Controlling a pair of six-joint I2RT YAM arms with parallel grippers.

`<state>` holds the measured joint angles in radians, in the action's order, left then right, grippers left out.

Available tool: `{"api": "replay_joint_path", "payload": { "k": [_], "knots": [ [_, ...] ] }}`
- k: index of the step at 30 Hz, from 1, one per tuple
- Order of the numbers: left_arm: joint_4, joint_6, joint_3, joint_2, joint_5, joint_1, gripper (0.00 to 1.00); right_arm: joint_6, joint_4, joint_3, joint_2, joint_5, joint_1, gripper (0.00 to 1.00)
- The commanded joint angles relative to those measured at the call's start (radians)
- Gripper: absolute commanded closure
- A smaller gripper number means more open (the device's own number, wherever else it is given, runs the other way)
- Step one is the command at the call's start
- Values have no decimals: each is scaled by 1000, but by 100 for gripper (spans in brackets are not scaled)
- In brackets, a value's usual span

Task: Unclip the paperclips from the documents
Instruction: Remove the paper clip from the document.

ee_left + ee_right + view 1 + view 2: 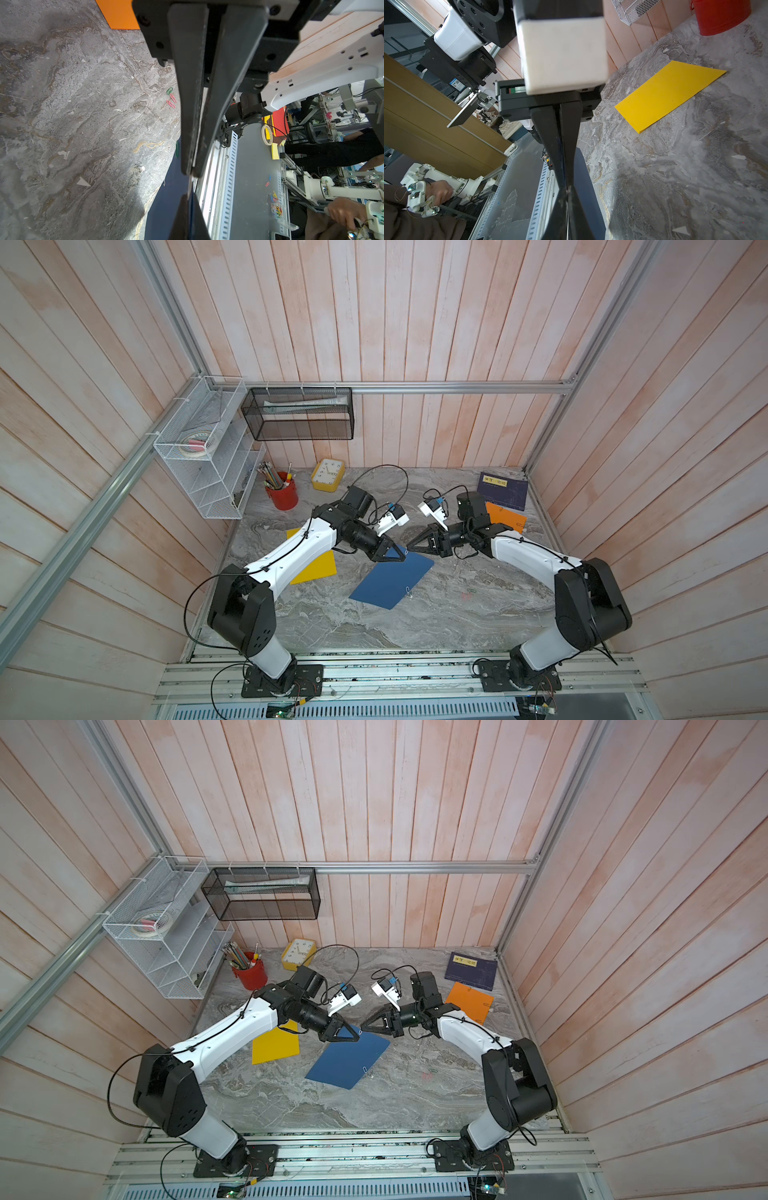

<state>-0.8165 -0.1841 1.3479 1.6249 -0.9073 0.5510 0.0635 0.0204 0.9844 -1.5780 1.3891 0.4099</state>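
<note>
In both top views the blue document (390, 578) (347, 1058) lies mid-table with its far corner raised. My left gripper (402, 559) (189, 196) is shut on that corner's edge. My right gripper (409, 548) (567, 190) meets it tip to tip, shut on a silvery paperclip (405, 551) (190, 184) at the corner. Another silvery paperclip (409, 591) sits on the sheet's near right edge, and a green one (177, 148) shows at its edge in the left wrist view. The yellow document (316, 568) (670, 93) lies partly under my left arm. The orange document (505, 516) lies at the back right.
Loose green and red paperclips (467, 595) (170, 97) lie on the marble right of the blue sheet. A navy booklet (503, 489), a yellow clock (328, 475) and a red pencil cup (283, 493) stand along the back. Wire racks (208, 448) hang at the back left.
</note>
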Motion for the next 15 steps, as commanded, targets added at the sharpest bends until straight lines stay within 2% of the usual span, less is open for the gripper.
{"api": "replay_joint_path", "payload": {
  "k": [1, 15],
  "knots": [
    [-10, -21, 0, 6, 8, 5, 100, 12, 25, 28, 0, 18, -1, 92],
    [-9, -20, -5, 6, 10, 6, 100, 20, 35, 17, 12, 12, -7, 100]
  ]
}}
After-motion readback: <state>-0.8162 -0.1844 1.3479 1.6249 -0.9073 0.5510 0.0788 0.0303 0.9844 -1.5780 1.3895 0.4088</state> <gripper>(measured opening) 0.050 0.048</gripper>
